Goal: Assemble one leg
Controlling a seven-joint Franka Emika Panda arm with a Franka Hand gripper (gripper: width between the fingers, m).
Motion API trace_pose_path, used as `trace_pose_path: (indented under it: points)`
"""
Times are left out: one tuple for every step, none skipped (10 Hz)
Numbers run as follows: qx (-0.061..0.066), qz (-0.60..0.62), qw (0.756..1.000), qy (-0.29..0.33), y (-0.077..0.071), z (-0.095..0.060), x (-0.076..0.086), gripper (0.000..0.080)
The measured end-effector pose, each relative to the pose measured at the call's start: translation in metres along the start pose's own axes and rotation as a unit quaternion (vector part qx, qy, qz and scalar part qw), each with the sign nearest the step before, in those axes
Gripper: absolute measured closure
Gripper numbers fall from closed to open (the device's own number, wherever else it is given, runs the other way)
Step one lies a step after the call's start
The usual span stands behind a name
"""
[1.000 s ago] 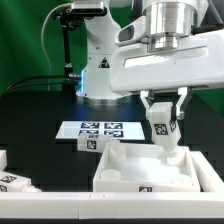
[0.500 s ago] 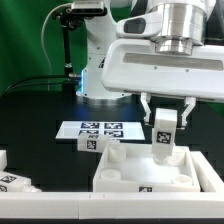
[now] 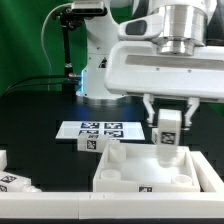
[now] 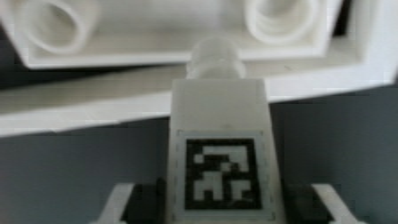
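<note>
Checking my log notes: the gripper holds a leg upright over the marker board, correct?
Not quite. The gripper does hold the leg upright, but it is over the tabletop, not the marker board, which lies beyond the tabletop. The exterior view shows this.

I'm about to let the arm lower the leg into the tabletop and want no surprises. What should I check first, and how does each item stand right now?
1. Grasp: the leg is clamped between the fingers: ok.
2. Attitude: leg upright in the exterior view: ok.
3. Position: leg over the tabletop, toward the exterior view's right: ok.
4. Tip lined up with a socket: the wrist view is too blurred: cannot tell.
5. Tip touching the tabletop or not: cannot tell.
6. Path: the spare leg and the marker board lie apart from the held leg: ok.
</note>
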State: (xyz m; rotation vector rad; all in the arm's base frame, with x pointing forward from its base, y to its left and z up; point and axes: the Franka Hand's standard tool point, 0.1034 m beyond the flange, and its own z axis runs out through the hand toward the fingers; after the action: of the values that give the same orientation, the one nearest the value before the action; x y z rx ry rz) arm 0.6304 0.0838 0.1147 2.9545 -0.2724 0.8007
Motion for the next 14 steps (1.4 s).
trace_pose_path:
  points:
    - [0.005,-0.008,1.000,0.013,-0.009,0.001,-0.001,0.0512]
    - [0.006,-0.016,1.000,0.021,-0.013,0.004,-0.004,0.0512]
    - [0.004,-0.020,1.000,0.019,-0.013,0.008,-0.008,0.0512]
    - [0.004,-0.023,1.000,0.017,-0.015,0.009,-0.011,0.0512]
    - [0.004,-0.024,1.000,0.016,-0.017,0.011,-0.014,0.0512]
    - [0.001,-0.026,1.000,0.017,-0.014,0.014,-0.016,0.0512]
    - [-0.001,-0.027,1.000,0.016,-0.011,0.016,-0.018,0.0512]
    - [-0.002,-0.028,0.999,0.015,-0.012,0.018,-0.020,0.0512]
    - [-0.002,-0.030,0.999,0.017,-0.012,0.020,-0.022,0.0512]
    - [-0.004,-0.032,0.999,0.017,-0.012,0.023,-0.025,0.0512]
    - [-0.003,-0.033,0.999,0.020,-0.012,0.024,-0.026,0.0512]
    - [-0.001,-0.033,0.999,0.027,-0.013,0.024,-0.028,0.0512]
    - [0.001,-0.029,0.999,0.037,-0.013,0.024,-0.029,0.0512]
    - [0.002,-0.026,0.999,0.046,-0.015,0.024,-0.029,0.0512]
